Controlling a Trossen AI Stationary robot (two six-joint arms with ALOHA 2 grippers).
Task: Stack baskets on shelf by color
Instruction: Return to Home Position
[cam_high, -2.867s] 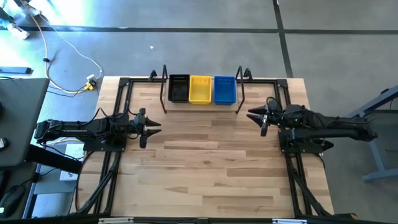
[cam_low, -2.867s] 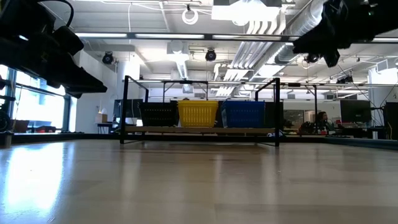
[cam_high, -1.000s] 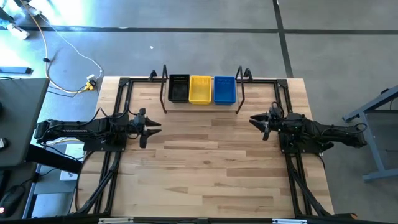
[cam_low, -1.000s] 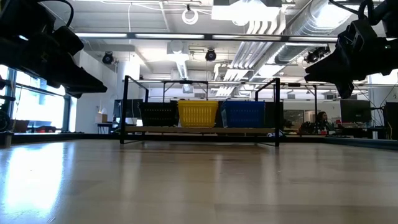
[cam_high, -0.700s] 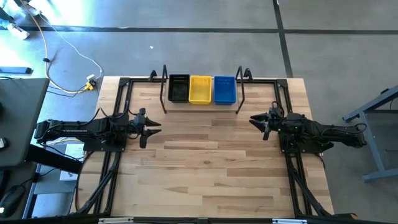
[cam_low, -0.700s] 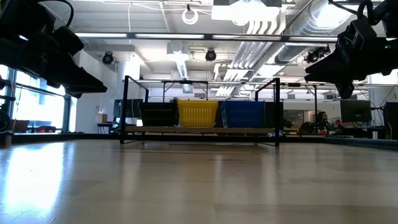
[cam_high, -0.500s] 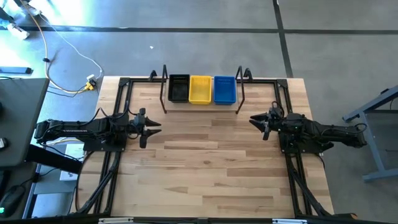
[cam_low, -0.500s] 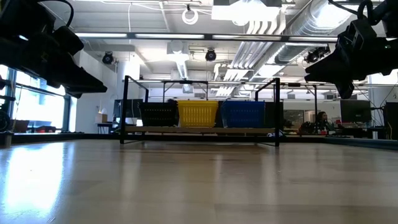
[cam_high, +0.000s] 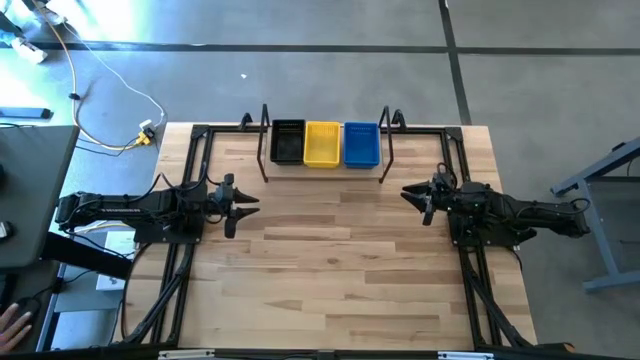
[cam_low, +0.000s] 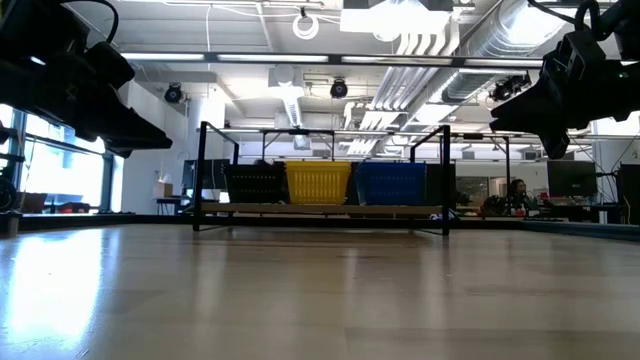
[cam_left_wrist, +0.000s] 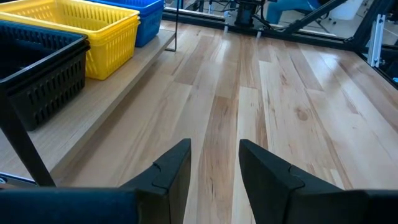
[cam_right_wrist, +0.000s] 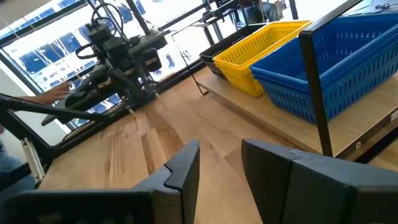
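Observation:
A black basket (cam_high: 288, 142), a yellow basket (cam_high: 322, 144) and a blue basket (cam_high: 361, 144) stand side by side with their bases on the shelf (cam_low: 320, 210), a light plank between two black wire brackets at the table's far edge. Whether each is a single basket or a stack, I cannot tell. My left gripper (cam_high: 252, 204) hovers open over the table's left side, its fingers (cam_left_wrist: 174, 168) with nothing between them. My right gripper (cam_high: 410, 193) hovers open over the right side, also with nothing between its fingers (cam_right_wrist: 186, 165). Both point toward the table's middle.
The slatted wooden tabletop (cam_high: 330, 270) stretches bare between the two arms and toward the near edge. Black frame rails (cam_high: 190, 160) run along the table's left and right sides. A person's hand (cam_high: 10, 322) shows at the far lower left, off the table.

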